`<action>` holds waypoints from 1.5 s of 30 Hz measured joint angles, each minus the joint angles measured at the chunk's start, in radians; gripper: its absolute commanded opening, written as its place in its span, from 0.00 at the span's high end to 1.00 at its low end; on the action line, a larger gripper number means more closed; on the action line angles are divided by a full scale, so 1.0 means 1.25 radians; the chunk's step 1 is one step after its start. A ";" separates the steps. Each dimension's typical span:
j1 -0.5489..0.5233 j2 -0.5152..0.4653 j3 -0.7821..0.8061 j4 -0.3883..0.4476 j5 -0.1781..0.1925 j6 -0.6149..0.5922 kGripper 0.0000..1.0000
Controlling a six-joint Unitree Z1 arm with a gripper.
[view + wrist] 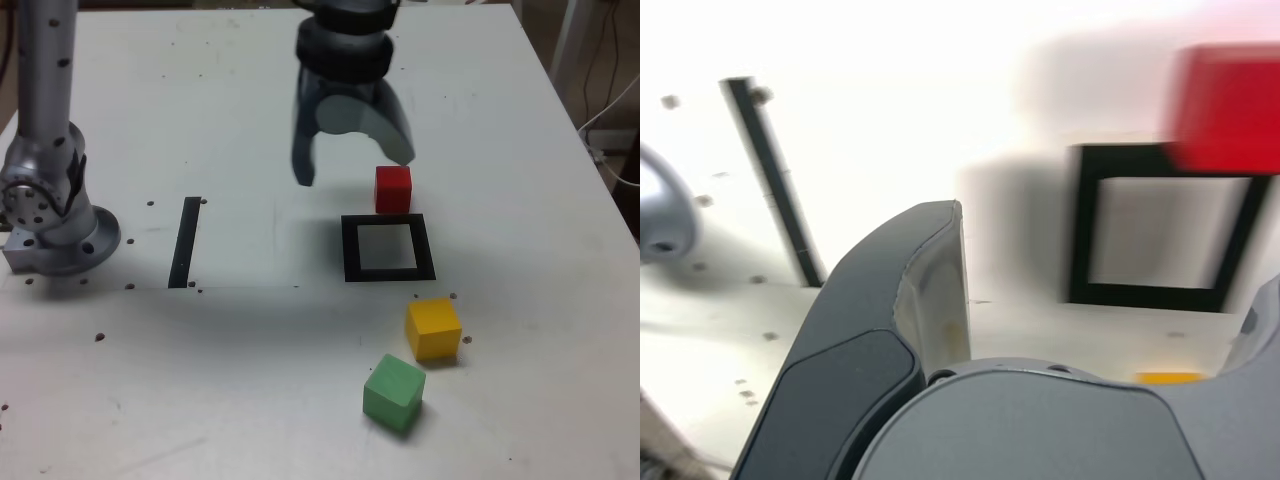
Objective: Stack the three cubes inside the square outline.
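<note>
Red cube (393, 189) sits just beyond the far edge of the square outline (388, 248) in the exterior view, outside it, with the yellow cube (434, 328) and green cube (394, 393) near its front corner; nothing is stacked, and the gripper (355, 165) hangs spread wide and empty above and beside the red cube, probably lining up to take it first. Wrist view: one dark finger (890, 300) in the foreground, the outline (1160, 228) white-centred and vacant, the red cube (1225, 108) blurred at its edge.
</note>
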 measured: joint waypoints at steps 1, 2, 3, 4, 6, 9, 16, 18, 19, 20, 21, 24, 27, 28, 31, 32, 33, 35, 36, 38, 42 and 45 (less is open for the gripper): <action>0.007 0.012 -0.008 0.000 0.001 0.006 0.01; 0.017 0.026 -0.017 0.000 0.001 0.013 0.01; 0.024 0.037 -0.026 0.000 0.001 0.019 0.01; 0.032 0.047 -0.035 0.000 0.001 0.025 0.01; 0.047 0.064 -0.049 0.000 0.002 0.036 0.01; 0.062 0.086 -0.064 0.002 0.002 0.050 0.01; 0.082 0.142 -0.119 0.017 0.002 0.071 0.03; 0.083 0.160 -0.133 0.020 -0.001 0.076 0.04; 0.084 0.169 -0.139 0.021 -0.002 0.077 0.05; 0.085 0.177 -0.144 0.022 -0.004 0.079 0.06; 0.085 0.185 -0.152 0.025 -0.005 0.080 0.07; 0.084 0.206 -0.174 0.034 -0.009 0.081 0.14; 0.084 0.230 -0.190 0.048 -0.015 0.082 0.28; 0.084 0.237 -0.195 0.051 -0.018 0.082 0.34; 0.084 0.247 -0.201 0.055 -0.022 0.081 0.53; 0.084 0.248 -0.202 0.055 -0.022 0.081 0.60; 0.084 0.248 -0.203 0.055 -0.022 0.080 0.65; 0.084 0.248 -0.204 0.055 -0.020 0.080 0.73; 0.084 0.248 -0.204 0.054 -0.019 0.080 0.76; 0.084 0.248 -0.205 0.052 -0.017 0.081 0.78; 0.084 0.248 -0.205 0.051 -0.017 0.082 0.79; 0.084 0.248 -0.205 0.051 -0.017 0.082 0.79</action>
